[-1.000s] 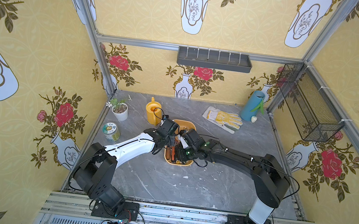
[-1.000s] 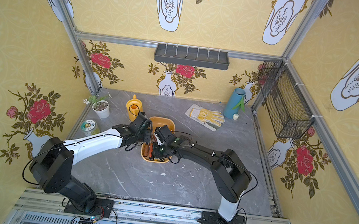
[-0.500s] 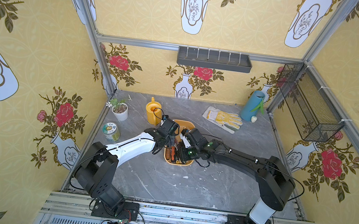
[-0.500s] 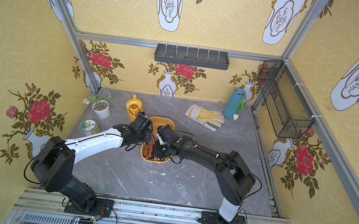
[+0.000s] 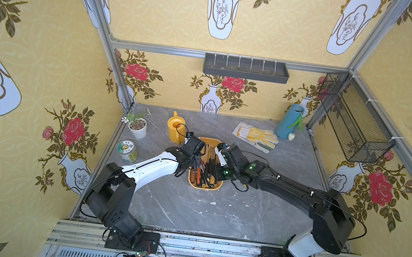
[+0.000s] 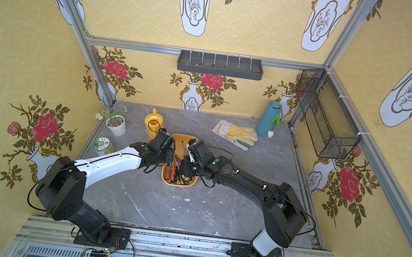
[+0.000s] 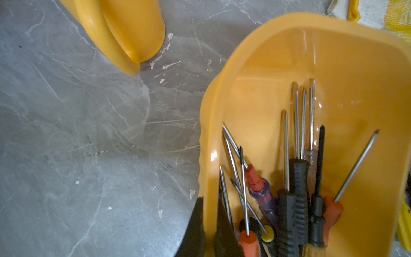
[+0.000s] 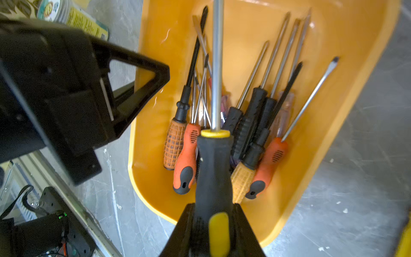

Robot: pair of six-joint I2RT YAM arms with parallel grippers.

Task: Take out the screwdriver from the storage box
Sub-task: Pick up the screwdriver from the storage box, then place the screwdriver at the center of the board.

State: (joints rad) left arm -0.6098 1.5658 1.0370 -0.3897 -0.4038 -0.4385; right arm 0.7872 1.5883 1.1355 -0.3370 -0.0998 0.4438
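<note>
The storage box [image 5: 208,142] sits on the grey table [image 5: 189,208], its rim pinched by the left gripper [image 7: 210,213]. The right gripper [image 8: 213,207] clamps the handle of the black-and-yellow screwdriver [image 8: 213,160]; its shaft points straight ahead, just above the other screwdrivers [image 8: 186,155] inside.

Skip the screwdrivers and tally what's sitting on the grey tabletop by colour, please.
Yellow-orange: shallow plastic storage box, plastic watering can: 2
Blue: tall vase: 1
White: small plant pot: 1
White-and-yellow: knitted work glove, maybe a stacked pair: 1
Green-labelled: round tin: 1
Total: 6
</note>
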